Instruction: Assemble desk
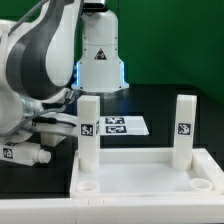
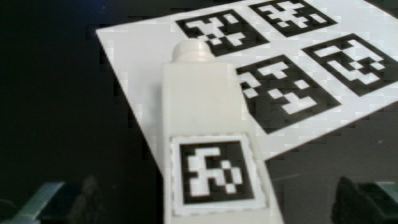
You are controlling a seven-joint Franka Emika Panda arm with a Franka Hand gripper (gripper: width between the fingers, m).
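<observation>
Leg (image 2: 205, 130) by the marker board (image 2: 134, 55) — likely light, stiff, slick; your gripper (image 2: 210, 200) gapes wide, empty, so pinch its flat sides mid-length.

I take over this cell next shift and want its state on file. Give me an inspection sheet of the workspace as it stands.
Surface: black table; marker board flat on it.
Job's things: tabletop with two upright legs in its far sockets, one at the exterior view's left, one at its right; near sockets empty; two loose legs lying down.
Clutter: nothing seen.
Grippers: gripper open, fingers either side of one loose leg's tagged end, not touching it.
Cables: some along the robot arm.
Surroundings: green backdrop; robot base behind the table.
</observation>
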